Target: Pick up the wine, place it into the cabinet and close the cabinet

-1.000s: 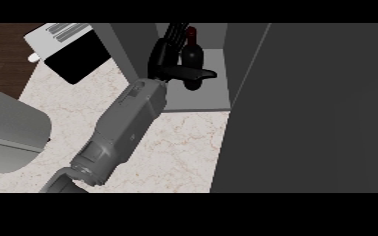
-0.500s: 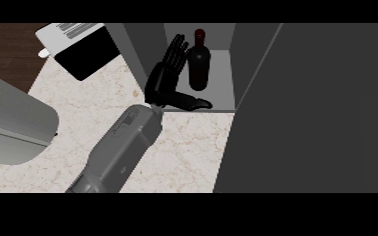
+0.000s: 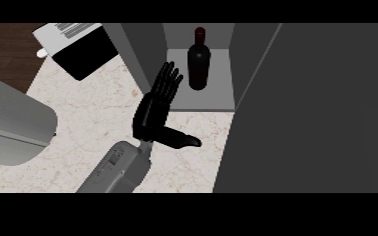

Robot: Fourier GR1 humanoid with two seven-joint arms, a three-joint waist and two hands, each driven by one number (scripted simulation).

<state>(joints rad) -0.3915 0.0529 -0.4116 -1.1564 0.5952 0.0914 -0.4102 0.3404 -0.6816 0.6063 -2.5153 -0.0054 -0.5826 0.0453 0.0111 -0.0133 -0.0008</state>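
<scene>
Dark glass wine bottle stands upright inside the grey open cabinet, on its floor. Just left of it and apart, the black left hand hovers with straight fingers and thumb spread, holding nothing, over the pale marble counter.

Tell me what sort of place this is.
Most likely a kitchen: a marble-look counter, an open grey cabinet with a wine bottle standing inside, and a toaster-like appliance at the upper left.

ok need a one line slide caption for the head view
Wine bottle stands upright inside the open cabinet; an open hand is beside it, not touching.
</scene>
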